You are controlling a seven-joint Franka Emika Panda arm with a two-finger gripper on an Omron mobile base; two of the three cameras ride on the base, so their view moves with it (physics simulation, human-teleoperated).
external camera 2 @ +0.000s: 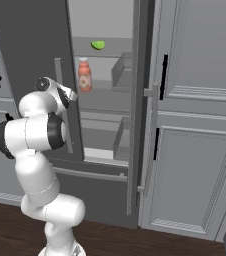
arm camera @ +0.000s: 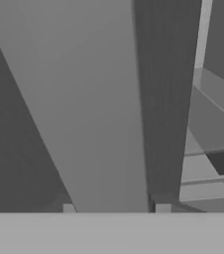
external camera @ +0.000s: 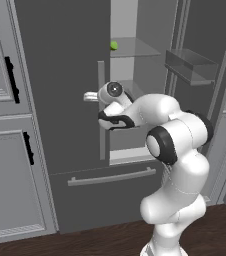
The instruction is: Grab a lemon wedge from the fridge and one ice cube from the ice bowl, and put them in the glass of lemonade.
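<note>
Light grey panelled cabinets [external camera: 10,150] with black vertical handles [external camera: 12,79] stand along the left edge of the left base view. Matching cabinets [external camera 2: 195,130] fill the right side of the right base view, upper and lower doors each with a black handle [external camera 2: 163,76]. The floor [external camera: 85,240] is dark brown wood plank. Lighting is even and soft, with no hard shadows.

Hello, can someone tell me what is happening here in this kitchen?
A white robot arm stands before the fridge, whose right door is open. Its gripper is at the pale bar handle of the closed left door, jaws on either side of the bar, partly closed. The lemon wedge lies on an upper shelf, untouched, and a pink-labelled bottle stands on the shelf below it.
</note>
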